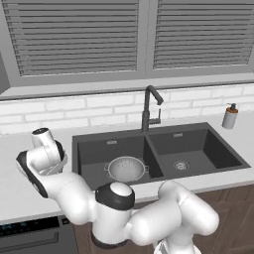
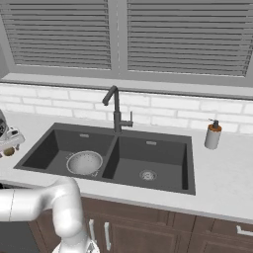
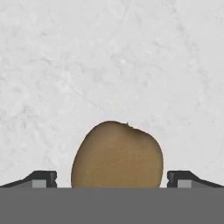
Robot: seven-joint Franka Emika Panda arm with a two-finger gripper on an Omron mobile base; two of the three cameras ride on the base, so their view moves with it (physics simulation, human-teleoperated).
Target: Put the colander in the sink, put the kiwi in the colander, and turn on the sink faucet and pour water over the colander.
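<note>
Kiwi sits between the spread finger tips, narrow gaps either side. Bare counter beyond it. Colander takes the left basin floor; faucet rises behind the sink divider.

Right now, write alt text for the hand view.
A brown kiwi sits between the two dark fingertips of an open gripper, with a gap on each side. Behind it stretches a pale, marbled counter.
</note>
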